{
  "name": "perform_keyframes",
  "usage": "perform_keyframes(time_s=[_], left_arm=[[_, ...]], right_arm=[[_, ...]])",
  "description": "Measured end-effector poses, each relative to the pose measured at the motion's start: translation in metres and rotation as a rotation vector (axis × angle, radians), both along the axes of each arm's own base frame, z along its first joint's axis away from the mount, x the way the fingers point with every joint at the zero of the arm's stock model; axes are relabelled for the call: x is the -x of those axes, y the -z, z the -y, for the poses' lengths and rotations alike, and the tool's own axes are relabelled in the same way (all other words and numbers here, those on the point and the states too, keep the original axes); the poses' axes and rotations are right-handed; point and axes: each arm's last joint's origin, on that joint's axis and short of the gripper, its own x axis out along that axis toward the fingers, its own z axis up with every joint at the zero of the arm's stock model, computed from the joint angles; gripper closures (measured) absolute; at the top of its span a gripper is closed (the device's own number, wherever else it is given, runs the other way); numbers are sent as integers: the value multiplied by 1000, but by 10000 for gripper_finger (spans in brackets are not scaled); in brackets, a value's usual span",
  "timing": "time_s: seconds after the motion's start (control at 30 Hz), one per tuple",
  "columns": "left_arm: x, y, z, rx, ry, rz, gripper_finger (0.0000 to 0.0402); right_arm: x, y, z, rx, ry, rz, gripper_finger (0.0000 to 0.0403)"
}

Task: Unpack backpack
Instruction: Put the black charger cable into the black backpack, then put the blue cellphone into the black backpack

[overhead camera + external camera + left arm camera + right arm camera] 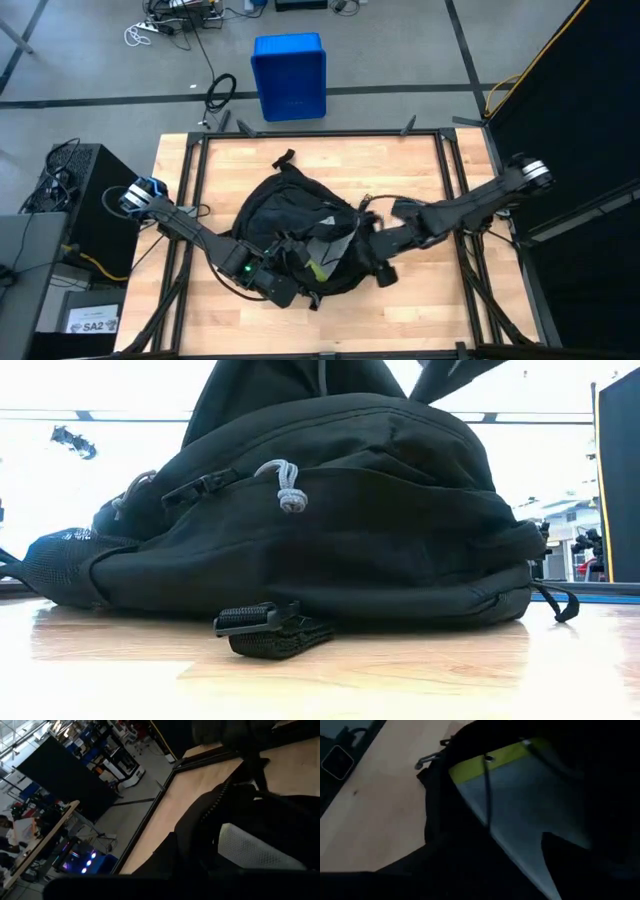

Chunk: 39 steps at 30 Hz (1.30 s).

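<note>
With the backpack lying mid-surface toward the near edge, the shut left pincer should pin its near side while the right pincer, grip unclear, moves above the grey-lined opening.

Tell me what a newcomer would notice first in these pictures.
The big black backpack lying in the middle of the wooden table, its top gaping to show grey lining. Both dark arms meet over it: the left claw at its near-left side, the right claw at the opening from the right. Beyond the table's far edge, a blue bin stands on the floor.
</note>
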Motion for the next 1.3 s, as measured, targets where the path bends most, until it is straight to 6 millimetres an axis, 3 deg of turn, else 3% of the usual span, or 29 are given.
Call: perform_keyframes(time_s=[0.2, 0.37, 0.63, 0.77, 1.0, 1.3], left_arm=[[0, 0, 0, 10, 2, 3, 401], [0, 0, 1, 26, 16, 0, 401], [-1, 0, 1, 43, 32, -4, 401], [-1, 1, 1, 41, 33, -8, 401], [4, 6, -2, 29, 19, -57, 401], [15, 29, -8, 101, -37, -87, 401]], right_arm=[[49, -23, 18, 107, 220, -42, 106], [74, -2, 50, 132, 501, -247, 116], [78, 75, 113, -13, 610, -446, 142], [87, 99, 149, -13, 785, -456, 149], [100, 110, 185, -106, 986, -461, 188], [100, 110, 186, -167, 982, -465, 234]])
